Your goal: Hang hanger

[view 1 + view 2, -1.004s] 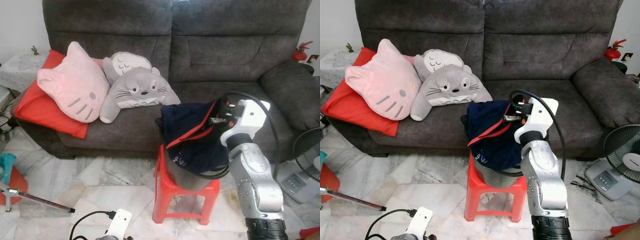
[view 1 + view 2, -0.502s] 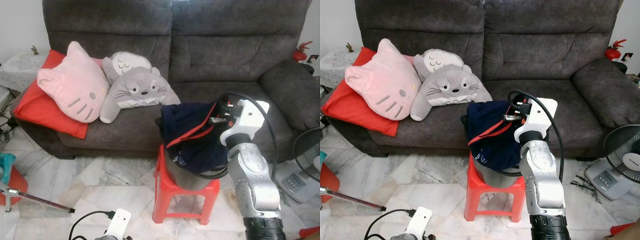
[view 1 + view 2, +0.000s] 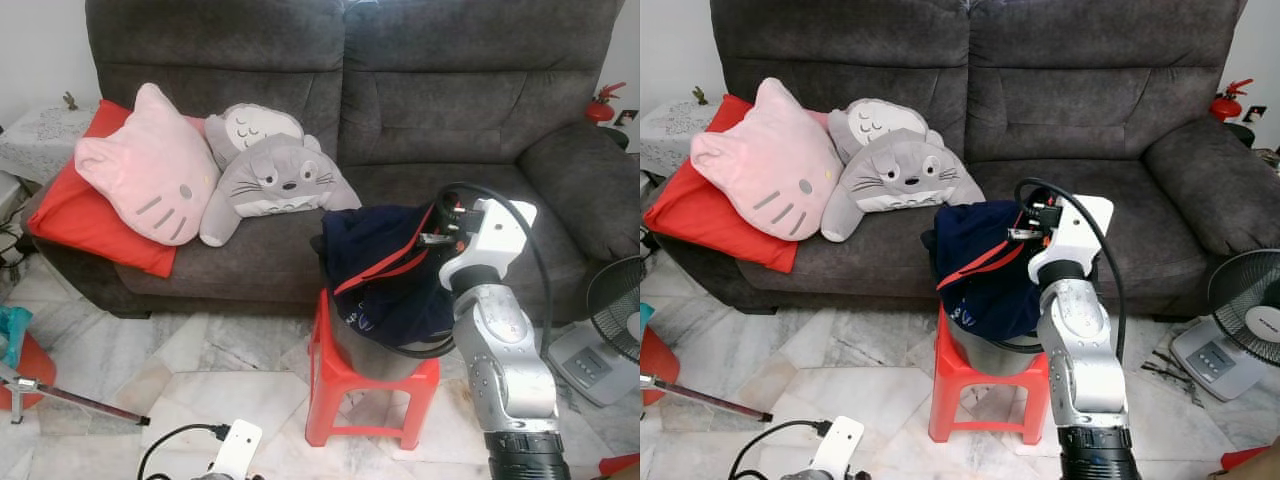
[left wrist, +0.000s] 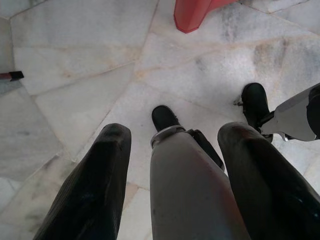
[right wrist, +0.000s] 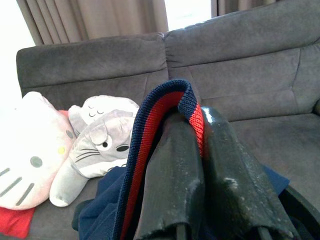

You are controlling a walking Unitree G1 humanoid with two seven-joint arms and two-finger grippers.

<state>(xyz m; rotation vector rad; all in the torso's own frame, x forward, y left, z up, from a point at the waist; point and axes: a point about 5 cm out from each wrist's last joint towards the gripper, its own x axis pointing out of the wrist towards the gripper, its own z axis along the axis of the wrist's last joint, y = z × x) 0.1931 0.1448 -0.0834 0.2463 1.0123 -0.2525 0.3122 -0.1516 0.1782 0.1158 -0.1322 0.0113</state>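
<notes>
Clothing, a navy garment (image 3: 985, 270) with red trim, is pinched at its collar between the clenched fingers of the right gripper (image 5: 200, 150), draping below into a metal bucket (image 3: 370, 355). Left gripper (image 4: 175, 165) hangs released over the floor (image 4: 75, 75).

- You have no hanger to see here; the thing in play is a navy garment (image 3: 385, 270) with a red-and-navy ribbed collar (image 5: 161, 125).
- It lies heaped in a metal bucket (image 3: 985, 350), spilling over the rim on the side facing you.
- The bucket stands on a red plastic stool (image 3: 350, 395) just in front of the sofa.
- A red trim line (image 3: 985, 262) runs diagonally across the heap, and small white print (image 3: 357, 322) sits near its lower edge.
- The collar is lifted above the heap, pinched between the 2 black fingers of the right gripper (image 5: 212, 165).
</notes>
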